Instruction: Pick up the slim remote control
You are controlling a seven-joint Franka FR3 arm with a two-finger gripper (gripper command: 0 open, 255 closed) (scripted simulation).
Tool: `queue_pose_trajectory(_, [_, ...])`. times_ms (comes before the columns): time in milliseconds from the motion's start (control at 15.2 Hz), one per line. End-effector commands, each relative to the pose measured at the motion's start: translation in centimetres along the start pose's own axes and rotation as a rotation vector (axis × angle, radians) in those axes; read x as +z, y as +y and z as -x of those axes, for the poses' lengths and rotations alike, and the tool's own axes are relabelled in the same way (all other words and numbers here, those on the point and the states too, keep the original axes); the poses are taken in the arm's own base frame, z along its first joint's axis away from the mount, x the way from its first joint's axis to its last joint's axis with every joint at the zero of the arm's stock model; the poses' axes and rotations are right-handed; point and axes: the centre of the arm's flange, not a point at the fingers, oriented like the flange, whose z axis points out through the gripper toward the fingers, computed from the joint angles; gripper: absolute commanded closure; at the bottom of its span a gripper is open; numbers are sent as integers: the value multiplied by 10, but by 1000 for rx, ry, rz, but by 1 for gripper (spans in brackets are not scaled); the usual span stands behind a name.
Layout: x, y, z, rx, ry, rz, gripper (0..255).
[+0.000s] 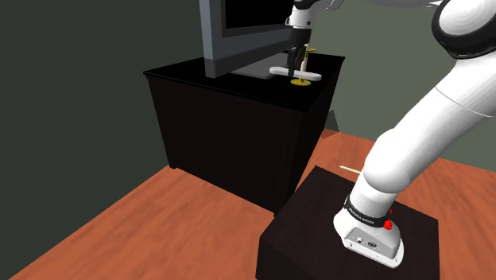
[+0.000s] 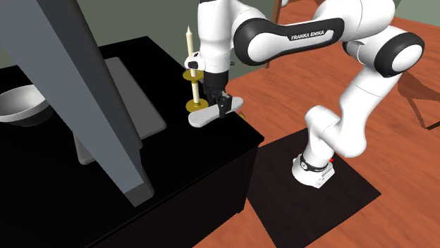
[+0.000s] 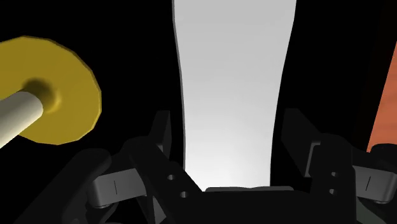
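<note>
As my hand (image 3: pixel 227 125) straddles the white remote (image 3: pixel 232 83) | fingers apart, not clamped | candlestick (image 3: pixel 63 95) just beside | black tabletop (image 2: pixel 204 153)

White remote (image 3: pixel 232 89), apparently plain; yellow candlestick (image 3: pixel 63 95); black cabinet (image 1: pixel 222 135).

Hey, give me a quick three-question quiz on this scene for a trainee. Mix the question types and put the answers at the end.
1. True or false: the open claw straddles the remote.
2. What stands beside the remote on the cabinet? A) candle B) mug C) book
3. Fill in: the candle's holder is ____ in colour.

Key: 1 true; 2 A; 3 yellow.
</note>
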Motion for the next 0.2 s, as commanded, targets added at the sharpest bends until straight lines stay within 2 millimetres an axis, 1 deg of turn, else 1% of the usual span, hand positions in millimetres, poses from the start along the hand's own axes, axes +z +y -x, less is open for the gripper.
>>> queue_pose_trajectory(0, [-11,-3,0,0,0,0,255])
queue_pose_trajectory(132, [-12,-3,0,0,0,0,255])
